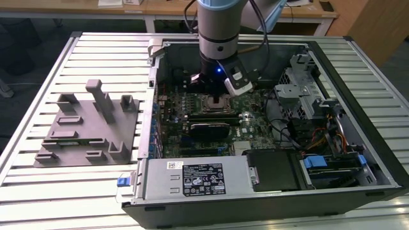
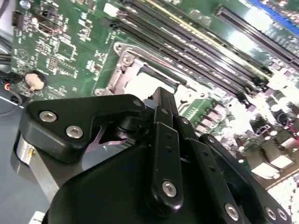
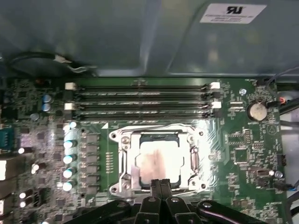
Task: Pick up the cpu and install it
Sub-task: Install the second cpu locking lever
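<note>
In the first wrist view, the cpu [image 3: 161, 164] is seen lying flat inside the square socket frame [image 3: 122, 161] on the green motherboard [image 3: 243, 154], its pale silver top facing up, with the four memory slots [image 3: 142, 100] running just beside the frame. The gripper [image 3: 160, 185] is poised directly over the near edge of the chip, its two black fingers [image 3: 154, 187] pressed together with no gap and nothing held between them. In the exterior view, the arm [image 1: 219, 28] is shown reaching down into the open computer case [image 1: 357, 158], which rests on a slatted table [image 1: 38, 72].
</note>
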{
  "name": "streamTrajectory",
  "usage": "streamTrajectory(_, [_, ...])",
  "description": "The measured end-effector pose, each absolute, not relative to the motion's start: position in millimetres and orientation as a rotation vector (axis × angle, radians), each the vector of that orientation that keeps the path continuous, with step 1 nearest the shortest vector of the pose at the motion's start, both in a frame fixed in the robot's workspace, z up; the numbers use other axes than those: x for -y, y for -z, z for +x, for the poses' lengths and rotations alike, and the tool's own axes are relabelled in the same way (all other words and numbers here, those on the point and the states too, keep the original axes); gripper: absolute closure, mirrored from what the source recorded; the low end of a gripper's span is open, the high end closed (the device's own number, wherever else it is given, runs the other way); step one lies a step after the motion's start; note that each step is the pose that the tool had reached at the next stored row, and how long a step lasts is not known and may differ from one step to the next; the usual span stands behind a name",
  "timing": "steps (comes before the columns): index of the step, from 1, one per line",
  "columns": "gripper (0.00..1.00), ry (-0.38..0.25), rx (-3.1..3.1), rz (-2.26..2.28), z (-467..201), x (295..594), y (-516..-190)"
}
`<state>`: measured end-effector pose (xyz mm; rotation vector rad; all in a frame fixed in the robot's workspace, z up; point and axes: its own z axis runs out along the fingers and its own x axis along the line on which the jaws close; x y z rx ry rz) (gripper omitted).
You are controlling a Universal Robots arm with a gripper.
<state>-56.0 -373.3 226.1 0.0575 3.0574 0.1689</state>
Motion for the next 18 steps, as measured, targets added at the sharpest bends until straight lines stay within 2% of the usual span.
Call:
streamTrajectory(7, [0.89,-0.135,-3.059,0.056,-48,360,-226])
streamTrajectory(18, [0.89,-0.134,-3.059,0.056,-48,359,-226])
